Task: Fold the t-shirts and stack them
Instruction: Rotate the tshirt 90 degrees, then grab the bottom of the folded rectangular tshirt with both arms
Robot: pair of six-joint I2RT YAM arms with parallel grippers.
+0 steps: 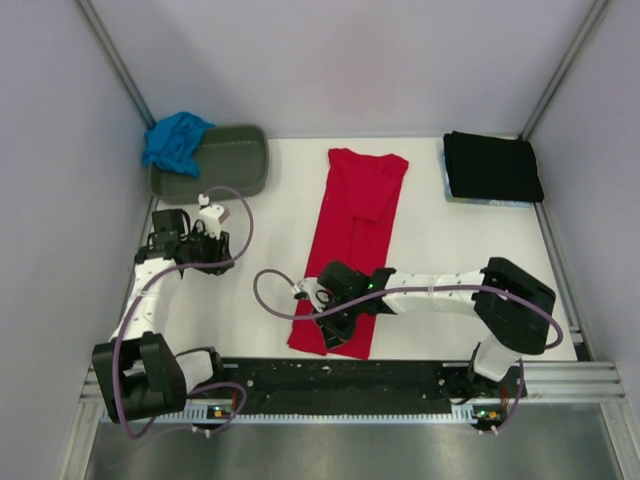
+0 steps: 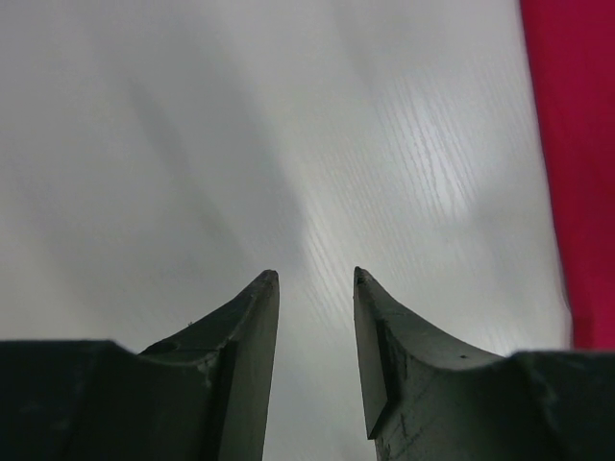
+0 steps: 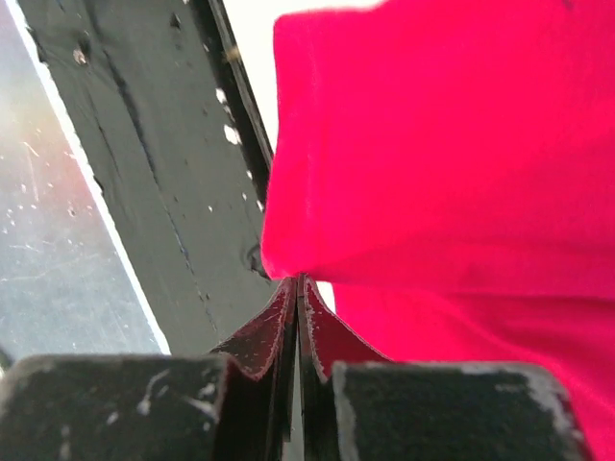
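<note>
The red t-shirt (image 1: 355, 220) lies as a long narrow strip down the middle of the white table (image 1: 270, 230). My right gripper (image 1: 330, 315) is at its near end, shut on the hem and lifting it slightly. In the right wrist view the fingertips (image 3: 300, 280) pinch the red cloth (image 3: 442, 144). My left gripper (image 1: 222, 248) is open and empty over bare table left of the shirt. Its fingers (image 2: 315, 279) stand apart, with the red shirt's edge (image 2: 581, 144) at the right. The black t-shirt (image 1: 492, 167) lies folded at the back right. The turquoise t-shirt (image 1: 175, 140) hangs crumpled over the tub.
The grey-green oval tub (image 1: 230, 160) stands at the back left, just beyond my left gripper. A black rail (image 1: 340, 375) runs along the table's near edge and also shows in the right wrist view (image 3: 144, 144). Grey walls close in three sides.
</note>
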